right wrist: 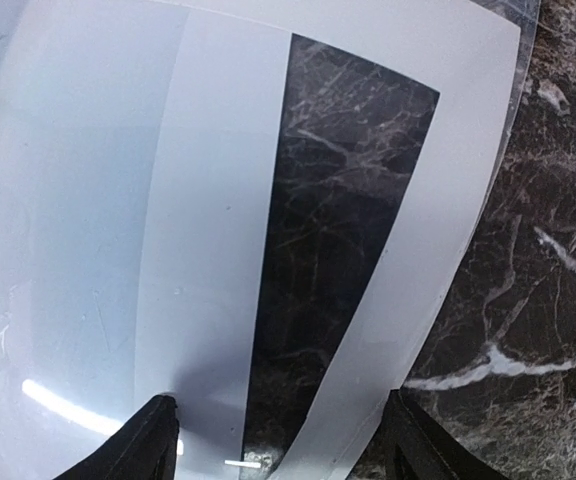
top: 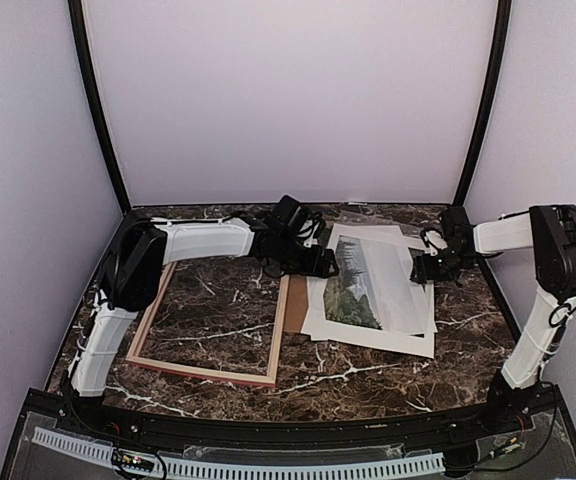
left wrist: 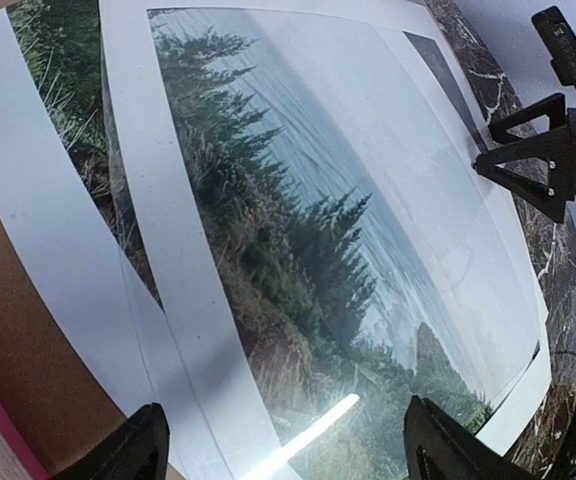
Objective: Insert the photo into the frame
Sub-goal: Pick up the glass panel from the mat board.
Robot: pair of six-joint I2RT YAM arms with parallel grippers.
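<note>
Zero of the actual insertion looks done. The frame [top: 206, 372] lies flat on the left of the marble table [top: 368, 385], and only bare marble shows inside its rails. The photo [top: 360, 282] is well right of it, face up, in the loose stack: it sits skewed under the white mat [top: 368, 338], and the brown backing board [top: 295, 305] pokes out at the stack's left edge, next to the frame's right rail. The right wrist view shows marble through part of the mat's window, so the print isn't covering it. Glare and a faint extra edge suggest a clear sheet over the print, but I can't confirm that. The left gripper [top: 326, 263] hangs over the photo's left side with its fingers spread wide and nothing between them. The right gripper [top: 420, 270] is at the stack's right edge, also spread wide, straddling the mat border and holding nothing. I can't tell whether either pair of fingertips touches paper. My read is that we're at the pre-grasp stage. What's left is to pick the print out of the stack without dragging the mat, carry it left, square it to the rails and drop it in. The main risk is that a thin flat sheet in a slick stack is hard to pinch and will probably slide.
</note>
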